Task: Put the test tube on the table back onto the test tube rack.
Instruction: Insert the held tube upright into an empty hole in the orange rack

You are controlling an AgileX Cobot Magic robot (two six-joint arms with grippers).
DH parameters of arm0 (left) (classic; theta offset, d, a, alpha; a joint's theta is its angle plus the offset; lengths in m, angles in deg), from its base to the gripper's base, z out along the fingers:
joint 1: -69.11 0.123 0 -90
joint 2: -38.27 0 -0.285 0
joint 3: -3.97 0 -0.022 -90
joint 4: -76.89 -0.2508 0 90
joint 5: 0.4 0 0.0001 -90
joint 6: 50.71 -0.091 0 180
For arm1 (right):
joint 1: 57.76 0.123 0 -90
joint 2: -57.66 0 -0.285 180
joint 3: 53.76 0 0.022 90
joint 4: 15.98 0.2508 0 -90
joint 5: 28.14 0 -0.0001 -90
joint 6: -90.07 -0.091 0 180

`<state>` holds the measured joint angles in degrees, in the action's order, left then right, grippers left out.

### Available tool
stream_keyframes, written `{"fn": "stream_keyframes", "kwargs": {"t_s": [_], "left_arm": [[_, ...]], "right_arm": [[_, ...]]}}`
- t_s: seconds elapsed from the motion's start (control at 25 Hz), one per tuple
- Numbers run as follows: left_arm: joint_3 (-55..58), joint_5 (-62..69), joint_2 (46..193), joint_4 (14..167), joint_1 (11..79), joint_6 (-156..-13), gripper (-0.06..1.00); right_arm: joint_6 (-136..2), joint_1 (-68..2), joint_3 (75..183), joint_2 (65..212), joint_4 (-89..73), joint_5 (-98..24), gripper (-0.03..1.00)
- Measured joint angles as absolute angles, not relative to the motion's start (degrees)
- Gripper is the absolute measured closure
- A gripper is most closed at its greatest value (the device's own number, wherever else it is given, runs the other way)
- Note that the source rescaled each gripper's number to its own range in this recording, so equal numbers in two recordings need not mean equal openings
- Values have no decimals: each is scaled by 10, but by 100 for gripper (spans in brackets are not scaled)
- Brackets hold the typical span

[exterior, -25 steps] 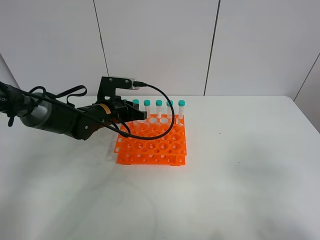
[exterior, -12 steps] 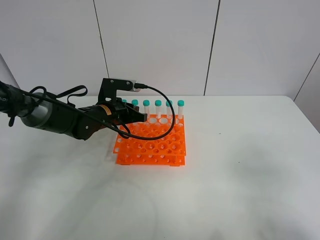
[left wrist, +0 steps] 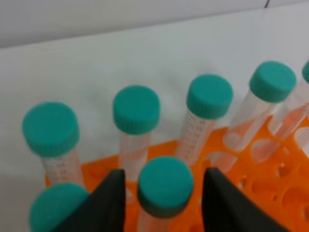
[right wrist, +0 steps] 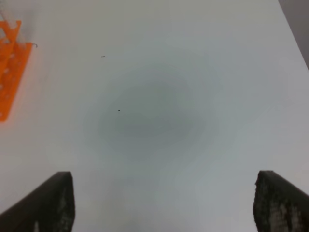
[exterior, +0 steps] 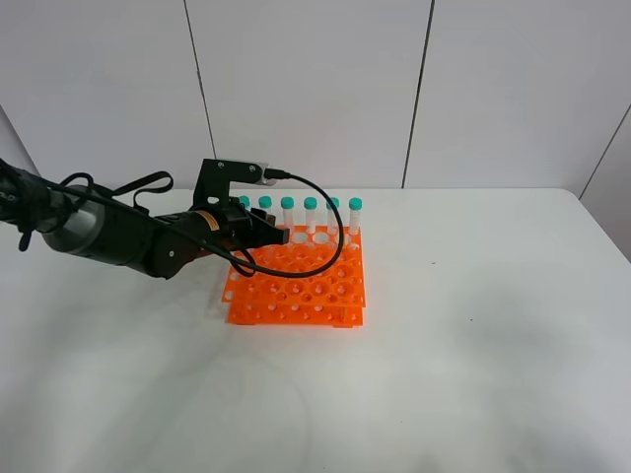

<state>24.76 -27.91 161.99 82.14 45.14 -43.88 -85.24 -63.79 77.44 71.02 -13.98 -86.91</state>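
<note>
A teal-capped test tube (left wrist: 165,186) stands in the orange test tube rack (exterior: 301,286), between the left fingers (left wrist: 113,203), which sit slightly parted with narrow gaps beside its cap. More capped tubes (left wrist: 136,110) stand just beyond. The right fingers (right wrist: 60,200) are spread wide over bare white surface (right wrist: 159,121).

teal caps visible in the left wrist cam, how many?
7. Four along the far row of the test tube rack, a fifth cut off at the frame edge; one test tube between the left gripper fingers; one beside it. Others may be out of frame.
</note>
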Motion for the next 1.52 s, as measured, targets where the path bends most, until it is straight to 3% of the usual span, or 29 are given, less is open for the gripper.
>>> {"fn": "stream_keyframes", "kwargs": {"t_s": [0.2, 0.92, 1.32, 1.44, 1.52], "left_arm": [[247, -279, 1621, 821, 451, -439, 68], [247, -258, 1584, 822, 451, -438, 67], [247, -170, 1463, 823, 462, -474, 67], [247, -117, 1420, 822, 483, -524, 50], [248, -67, 1397, 821, 499, -557, 21]], "right_arm": [[-852, -638, 774, 710, -140, -869, 5], [-852, -638, 774, 710, -140, -869, 5], [-852, -638, 774, 710, -140, -869, 5], [-852, -638, 774, 710, -140, -869, 5], [-852, -638, 774, 710, -140, -869, 5]]}}
